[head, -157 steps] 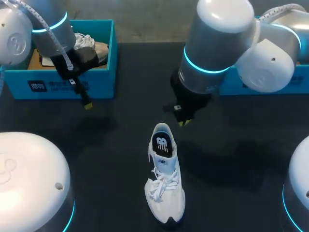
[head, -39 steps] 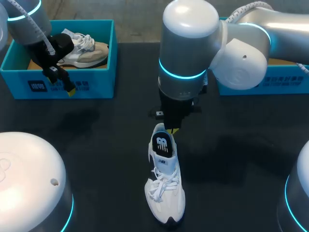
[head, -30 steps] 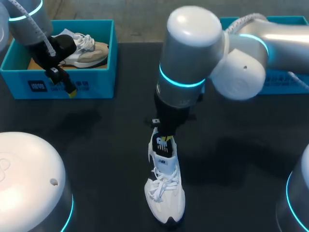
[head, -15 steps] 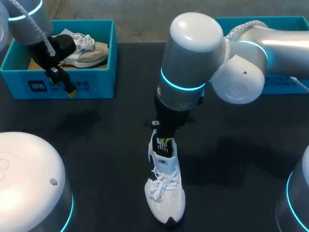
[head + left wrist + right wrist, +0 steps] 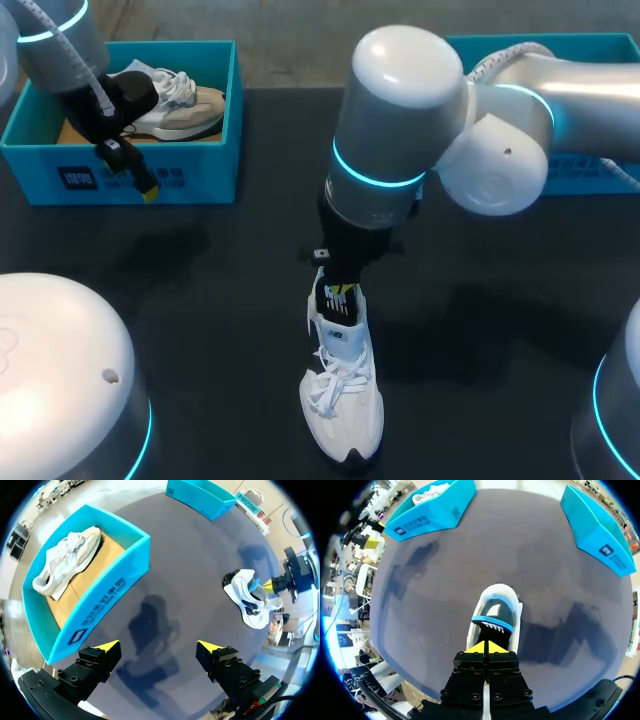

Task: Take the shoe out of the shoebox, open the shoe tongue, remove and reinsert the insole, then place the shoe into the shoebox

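A white shoe [image 5: 341,395] stands on the black table, toe toward me, with its dark insole [image 5: 336,308] showing in the heel opening. My right gripper [image 5: 343,292] is shut, its yellow tips together at the insole's heel end [image 5: 492,622], just above the shoe [image 5: 506,605]. I cannot see whether the right gripper [image 5: 486,647] pinches the insole. My left gripper [image 5: 148,190] hangs open in front of the left blue shoebox [image 5: 215,165]. In the left wrist view the left gripper [image 5: 159,647] has nothing between its fingers.
A second pale shoe [image 5: 180,100] lies in the left shoebox [image 5: 95,597]. Another blue shoebox [image 5: 590,170] stands at the back right, behind my right arm. White robot bases fill the near left and near right corners.
My right arm swung in from the right and came down onto the shoe's heel; over the last half second it has kept still. The left gripper has drifted left along the box front.
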{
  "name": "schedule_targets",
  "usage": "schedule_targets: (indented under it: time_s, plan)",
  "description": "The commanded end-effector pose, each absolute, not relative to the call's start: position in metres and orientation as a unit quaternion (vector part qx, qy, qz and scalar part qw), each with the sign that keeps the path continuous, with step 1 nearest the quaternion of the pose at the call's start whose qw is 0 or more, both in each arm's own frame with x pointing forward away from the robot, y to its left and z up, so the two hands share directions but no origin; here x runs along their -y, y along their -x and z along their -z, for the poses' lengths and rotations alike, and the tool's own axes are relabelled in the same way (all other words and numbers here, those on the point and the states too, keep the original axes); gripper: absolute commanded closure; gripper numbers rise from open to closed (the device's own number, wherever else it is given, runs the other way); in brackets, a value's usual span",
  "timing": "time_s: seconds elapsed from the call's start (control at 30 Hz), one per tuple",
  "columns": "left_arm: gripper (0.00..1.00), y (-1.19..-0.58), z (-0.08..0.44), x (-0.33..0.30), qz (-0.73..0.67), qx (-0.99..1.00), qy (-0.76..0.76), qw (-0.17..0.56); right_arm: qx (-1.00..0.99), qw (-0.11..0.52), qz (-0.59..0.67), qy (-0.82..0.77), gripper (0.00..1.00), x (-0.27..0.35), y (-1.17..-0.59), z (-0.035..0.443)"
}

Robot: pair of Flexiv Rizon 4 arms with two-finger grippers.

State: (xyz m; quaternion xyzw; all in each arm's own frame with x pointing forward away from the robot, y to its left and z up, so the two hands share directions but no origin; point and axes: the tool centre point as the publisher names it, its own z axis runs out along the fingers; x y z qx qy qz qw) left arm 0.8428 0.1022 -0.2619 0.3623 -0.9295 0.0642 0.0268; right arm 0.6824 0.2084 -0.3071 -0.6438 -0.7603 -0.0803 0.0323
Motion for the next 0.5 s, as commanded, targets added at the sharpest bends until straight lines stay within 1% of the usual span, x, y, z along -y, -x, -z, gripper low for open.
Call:
schedule_targets:
  time_s: [0.03,0.27,0.5]
  plan:
    - [0.0,-0.841,0.263,-0.106,-0.079,0.935,-0.344,0.032,0.761,0.031,0.086,0.643,1.0,-0.209,-0.684,0.313]
    - [0.0,-0.842,0.264,-0.107,-0.114,0.955,-0.27,0.05,0.762,0.023,0.094,0.64,1.0,-0.21,-0.688,0.316]
    - [0.0,-0.842,0.268,-0.107,-0.127,0.964,-0.227,0.056,0.751,0.009,0.106,0.652,1.0,-0.207,-0.695,0.321]
